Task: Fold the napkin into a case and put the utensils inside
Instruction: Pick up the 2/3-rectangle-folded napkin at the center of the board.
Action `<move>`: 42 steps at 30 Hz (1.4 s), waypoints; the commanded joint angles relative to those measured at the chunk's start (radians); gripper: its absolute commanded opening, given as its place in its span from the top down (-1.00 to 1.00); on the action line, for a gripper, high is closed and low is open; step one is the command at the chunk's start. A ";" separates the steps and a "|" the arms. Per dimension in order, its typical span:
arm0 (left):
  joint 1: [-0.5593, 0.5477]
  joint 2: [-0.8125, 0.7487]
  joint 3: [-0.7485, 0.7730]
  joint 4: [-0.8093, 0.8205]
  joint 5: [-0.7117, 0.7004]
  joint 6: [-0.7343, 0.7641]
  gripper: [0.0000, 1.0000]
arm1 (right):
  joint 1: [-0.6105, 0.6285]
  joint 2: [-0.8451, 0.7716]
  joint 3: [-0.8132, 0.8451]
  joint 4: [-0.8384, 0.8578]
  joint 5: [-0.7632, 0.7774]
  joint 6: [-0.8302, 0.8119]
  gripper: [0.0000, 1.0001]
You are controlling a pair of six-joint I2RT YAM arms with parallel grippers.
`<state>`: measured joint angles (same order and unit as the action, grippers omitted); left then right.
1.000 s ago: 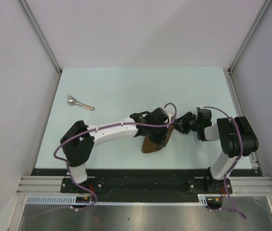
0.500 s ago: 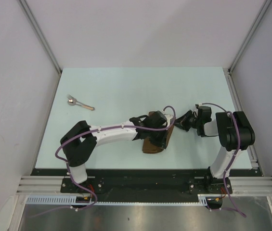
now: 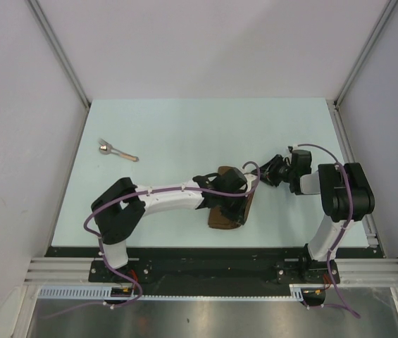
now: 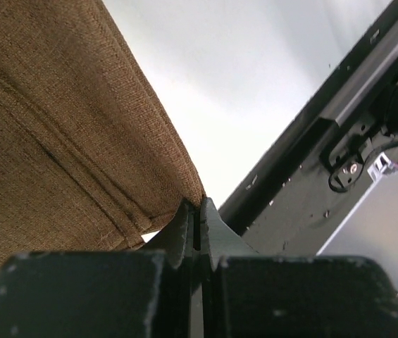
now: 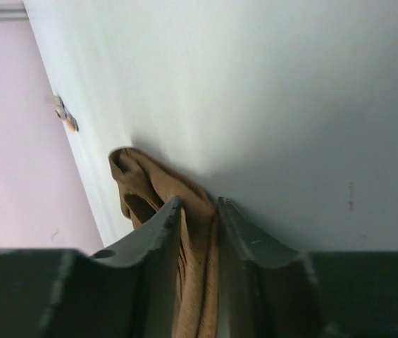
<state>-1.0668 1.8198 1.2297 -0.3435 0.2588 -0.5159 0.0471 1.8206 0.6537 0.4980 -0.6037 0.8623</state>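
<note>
napkin (image 3: 221, 220) looks limp, light, bunch-prone: pinch hems, not folds. left gripper (image 4: 197, 211) clamped on its hem; right gripper (image 5: 199, 204) straddles the 1 o'clock end, grip unclear.

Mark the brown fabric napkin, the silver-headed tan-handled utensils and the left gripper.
brown fabric napkin (image 4: 65, 84): left wrist view, on its woven face.
silver-headed tan-handled utensils (image 3: 119, 152): top external view, middle of the handles.
left gripper (image 4: 196, 205): left wrist view, between its shut fingertips.

Pale bench (image 3: 184, 127), two items on it.
The folded brown napkin (image 3: 218, 218) lies near the front middle; the utensils (image 3: 116, 151) lie well apart, far left.
</note>
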 commanded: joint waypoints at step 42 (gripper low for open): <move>0.019 -0.059 0.039 -0.023 0.131 -0.032 1.00 | 0.065 -0.205 -0.215 -0.070 0.068 0.014 -0.15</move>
<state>-1.0523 1.8194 1.2270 -0.3626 0.3641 -0.5346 0.1036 1.5734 0.4667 0.4160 -0.5690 0.8570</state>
